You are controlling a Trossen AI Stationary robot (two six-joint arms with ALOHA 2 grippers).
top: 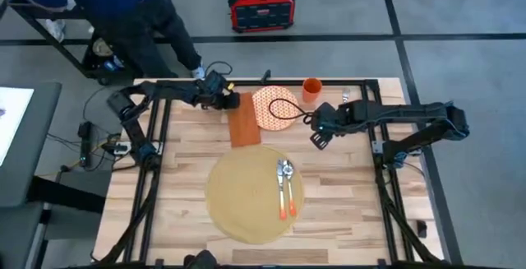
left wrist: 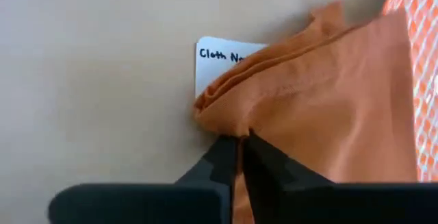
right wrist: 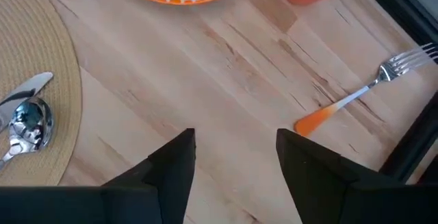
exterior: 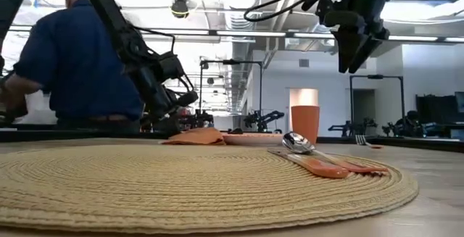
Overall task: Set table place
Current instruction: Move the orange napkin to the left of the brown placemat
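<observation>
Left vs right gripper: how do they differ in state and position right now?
The left gripper is shut on the edge of the orange napkin at the table's far edge; the right gripper is open and holds nothing.

The left gripper is low at the napkin; the right gripper hangs above bare wood, between the plate and the fork.

Both are dark two-finger grippers, beyond the placemat.

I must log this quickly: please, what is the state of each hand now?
Left hand: closed on the edge of the orange napkin.
Right hand: open, holding nothing, above the table near the fork.
</observation>
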